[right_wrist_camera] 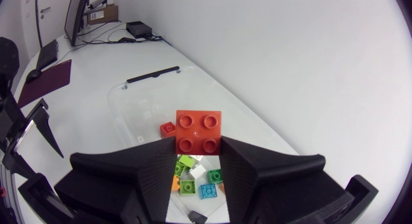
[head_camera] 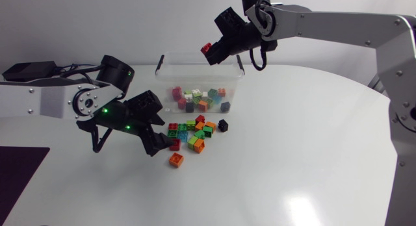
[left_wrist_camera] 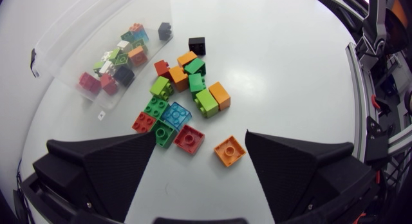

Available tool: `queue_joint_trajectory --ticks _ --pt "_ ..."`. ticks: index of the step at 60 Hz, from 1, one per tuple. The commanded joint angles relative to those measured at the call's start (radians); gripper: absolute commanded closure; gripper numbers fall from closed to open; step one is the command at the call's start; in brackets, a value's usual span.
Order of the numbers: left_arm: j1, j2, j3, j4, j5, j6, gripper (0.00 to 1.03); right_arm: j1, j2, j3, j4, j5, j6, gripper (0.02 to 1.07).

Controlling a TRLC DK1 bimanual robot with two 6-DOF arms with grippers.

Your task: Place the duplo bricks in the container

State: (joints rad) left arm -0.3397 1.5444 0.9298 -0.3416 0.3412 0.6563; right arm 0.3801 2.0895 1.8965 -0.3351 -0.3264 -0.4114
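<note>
The right hand (right_wrist_camera: 199, 147) is clamped on a red duplo brick (right_wrist_camera: 199, 132) and holds it just above the rim of the clear container (head_camera: 195, 58), over the sorted bricks (head_camera: 198, 99) inside. A small white sticker (left_wrist_camera: 101, 112) on the container's wall has print too small to read. The left hand (left_wrist_camera: 199, 137) is open and hangs low over the white counter (head_camera: 292, 154) beside the container. An orange brick (left_wrist_camera: 229, 150) lies between its fingers, at the edge of the loose pile (head_camera: 195, 132).

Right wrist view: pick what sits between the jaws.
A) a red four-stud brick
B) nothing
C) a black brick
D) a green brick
A: a red four-stud brick is clamped from both sides between the jaws, held above the clear container.
</note>
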Motion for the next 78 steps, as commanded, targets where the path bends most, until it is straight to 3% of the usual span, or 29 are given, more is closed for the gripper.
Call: queue_joint_trajectory --ticks 1,5,8,13,17,35,66,78 --pt "-0.012 0.010 -0.029 -0.014 -0.014 0.019 0.08 -0.015 0.066 0.070 -0.008 0.009 0.022 0.70" --pt "-0.022 0.020 -0.028 -0.023 -0.030 0.014 0.08 -0.021 0.103 0.124 -0.025 0.015 0.033 0.67" --pt "-0.033 0.026 -0.028 -0.028 -0.047 0.009 0.08 -0.029 0.121 0.150 -0.027 0.024 0.042 0.53" --pt "-0.045 0.042 -0.026 -0.031 -0.079 -0.017 0.08 -0.035 0.129 0.167 -0.030 0.033 0.052 0.20" --pt "-0.056 0.057 -0.014 -0.048 -0.091 -0.049 0.10 -0.035 0.115 0.154 -0.030 0.039 0.052 0.08" --pt "-0.110 0.141 0.052 -0.108 -0.140 -0.192 0.12 -0.021 -0.045 -0.002 -0.028 0.049 0.049 0.08" --pt "-0.159 0.339 0.184 -0.180 -0.223 -0.405 0.17 0.005 -0.390 -0.448 0.021 0.115 0.049 0.08" --pt "-0.167 0.353 0.185 -0.186 -0.238 -0.440 0.35 0.014 -0.467 -0.602 0.041 0.142 0.059 0.08"
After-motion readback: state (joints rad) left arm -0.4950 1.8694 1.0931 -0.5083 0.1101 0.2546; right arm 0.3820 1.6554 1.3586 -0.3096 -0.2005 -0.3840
